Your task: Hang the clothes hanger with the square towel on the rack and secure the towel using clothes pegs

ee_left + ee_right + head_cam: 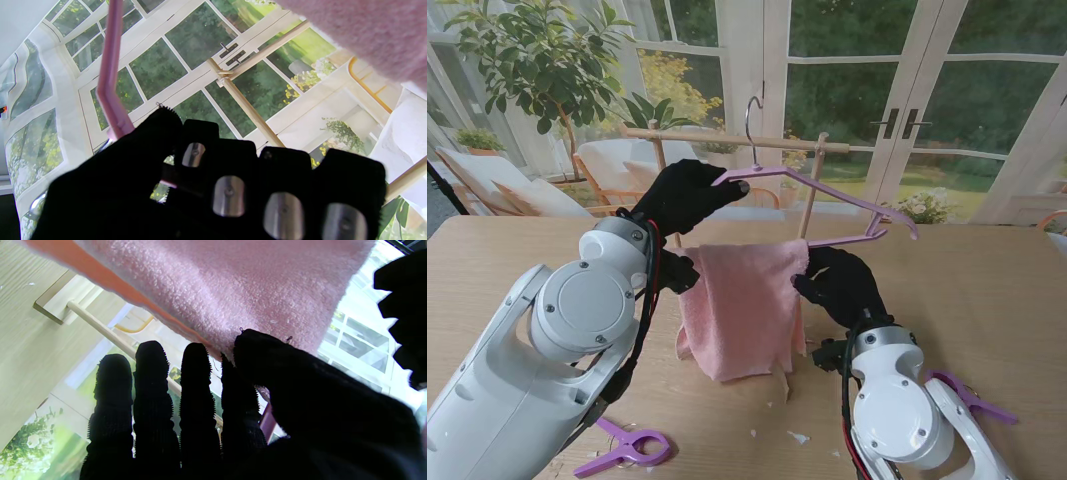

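The left robot hand (685, 195) is up high and its black fingers are closed around the left end of the purple clothes hanger (827, 195). In the left wrist view, the fingers (230, 173) curl over the thin purple bar. The hanger's metal hook (752, 125) reaches up to the top bar of the wooden rack (727, 141), but I cannot tell if it sits on the bar. The hanger is tilted, with its right end lower.

The pink square towel (742, 305) hangs over the bottom bar of the hanger. Its bottom edge hangs low, near the table (987, 290).

The right robot hand (839, 283) is at the right edge of the towel. In the right wrist view, the thumb (263, 353) and first finger pinch the towel's edge, and the other fingers are straight.

One purple clothes peg (622, 448) lies on the table nearer to me, by the left arm. Another purple peg (972, 397) lies by the right arm. Small white bits (797, 437) lie on the table near the towel.
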{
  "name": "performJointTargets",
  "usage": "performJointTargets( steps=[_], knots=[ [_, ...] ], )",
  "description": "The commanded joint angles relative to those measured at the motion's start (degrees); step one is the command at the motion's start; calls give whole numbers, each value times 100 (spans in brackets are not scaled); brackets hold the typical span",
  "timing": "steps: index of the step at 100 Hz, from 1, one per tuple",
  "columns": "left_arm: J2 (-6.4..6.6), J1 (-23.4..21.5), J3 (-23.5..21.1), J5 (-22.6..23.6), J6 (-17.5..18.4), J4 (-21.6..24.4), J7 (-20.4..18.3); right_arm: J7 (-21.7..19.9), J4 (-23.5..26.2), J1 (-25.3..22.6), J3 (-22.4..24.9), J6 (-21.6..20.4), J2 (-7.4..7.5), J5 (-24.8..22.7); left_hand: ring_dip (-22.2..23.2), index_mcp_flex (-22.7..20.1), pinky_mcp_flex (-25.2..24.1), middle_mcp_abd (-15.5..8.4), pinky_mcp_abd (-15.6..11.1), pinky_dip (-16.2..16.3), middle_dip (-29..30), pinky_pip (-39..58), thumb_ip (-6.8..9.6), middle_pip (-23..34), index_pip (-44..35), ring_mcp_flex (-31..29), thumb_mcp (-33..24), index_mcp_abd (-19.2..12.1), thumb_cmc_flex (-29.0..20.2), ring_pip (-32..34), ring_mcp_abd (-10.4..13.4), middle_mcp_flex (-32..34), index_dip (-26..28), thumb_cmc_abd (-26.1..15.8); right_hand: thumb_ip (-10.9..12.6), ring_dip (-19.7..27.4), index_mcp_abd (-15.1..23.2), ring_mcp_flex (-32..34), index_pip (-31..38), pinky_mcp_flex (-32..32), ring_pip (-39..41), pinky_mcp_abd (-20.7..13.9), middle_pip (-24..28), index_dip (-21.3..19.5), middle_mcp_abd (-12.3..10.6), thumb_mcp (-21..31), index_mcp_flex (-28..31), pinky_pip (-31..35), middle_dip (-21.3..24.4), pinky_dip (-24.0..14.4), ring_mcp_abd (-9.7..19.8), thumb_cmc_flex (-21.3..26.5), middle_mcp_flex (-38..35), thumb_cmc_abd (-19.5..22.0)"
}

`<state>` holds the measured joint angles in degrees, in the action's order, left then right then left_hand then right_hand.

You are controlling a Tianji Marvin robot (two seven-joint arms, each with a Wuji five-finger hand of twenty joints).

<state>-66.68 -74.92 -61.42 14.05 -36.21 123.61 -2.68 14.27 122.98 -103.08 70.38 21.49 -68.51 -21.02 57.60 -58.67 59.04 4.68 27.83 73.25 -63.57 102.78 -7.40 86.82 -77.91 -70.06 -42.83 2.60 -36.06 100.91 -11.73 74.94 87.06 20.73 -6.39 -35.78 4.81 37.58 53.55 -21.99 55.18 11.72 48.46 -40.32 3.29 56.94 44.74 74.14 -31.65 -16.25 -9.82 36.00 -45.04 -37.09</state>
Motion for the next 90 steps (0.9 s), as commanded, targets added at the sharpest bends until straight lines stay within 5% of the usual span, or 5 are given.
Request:
performJointTargets(
  steps=[1,22,44,77,90],
  knots=[
    [-26,-20,-20,16,-29,68,-52,-165,288,-143,102,57,21,38,50,41,247,-617,-229,135,-94,1720,233,296,-405,-246,92,100,-35,786,552,183,289,-192,225,33,-74,211,288,-96,62,60,1,-260,95,292,-9,58,-64,-2836,-33,158,-188,213],
    [-22,-18,-41,10,-58,75,-69,-523,784,-415,531,234,86,237,52,28,247,-632,-228,139,-95,1720,238,295,-405,-246,81,108,-30,788,557,184,289,-165,277,-61,-563,489,355,-284,333,137,327,-510,404,303,-51,343,-208,-2928,-86,97,-309,305],
    [-30,-24,-42,-46,-54,79,-54,-844,1061,-547,852,397,142,402,56,-7,247,-634,-233,147,-94,1720,250,311,-406,-246,45,104,-9,791,565,185,289,-134,215,-45,-556,590,252,-362,377,147,334,-304,464,181,131,481,-95,-2921,-129,198,-443,221],
    [-41,46,62,110,-160,-19,-27,-941,1207,-482,716,305,202,-32,55,13,250,-632,-241,144,-87,1720,245,315,-399,-247,45,92,-12,787,568,184,289,-173,-80,-241,693,204,-19,-469,600,-471,285,488,-117,-226,646,1389,-296,-3313,10,240,-411,-293],
    [-46,77,90,215,-380,6,-16,-911,1222,-438,506,438,207,-270,37,150,269,-646,-352,99,-78,1720,211,299,-386,-250,247,118,-104,785,638,182,289,-319,-160,-260,251,339,181,-591,657,-477,333,889,-122,-202,766,1543,-283,-3303,-30,246,-559,-484]
  ],
)
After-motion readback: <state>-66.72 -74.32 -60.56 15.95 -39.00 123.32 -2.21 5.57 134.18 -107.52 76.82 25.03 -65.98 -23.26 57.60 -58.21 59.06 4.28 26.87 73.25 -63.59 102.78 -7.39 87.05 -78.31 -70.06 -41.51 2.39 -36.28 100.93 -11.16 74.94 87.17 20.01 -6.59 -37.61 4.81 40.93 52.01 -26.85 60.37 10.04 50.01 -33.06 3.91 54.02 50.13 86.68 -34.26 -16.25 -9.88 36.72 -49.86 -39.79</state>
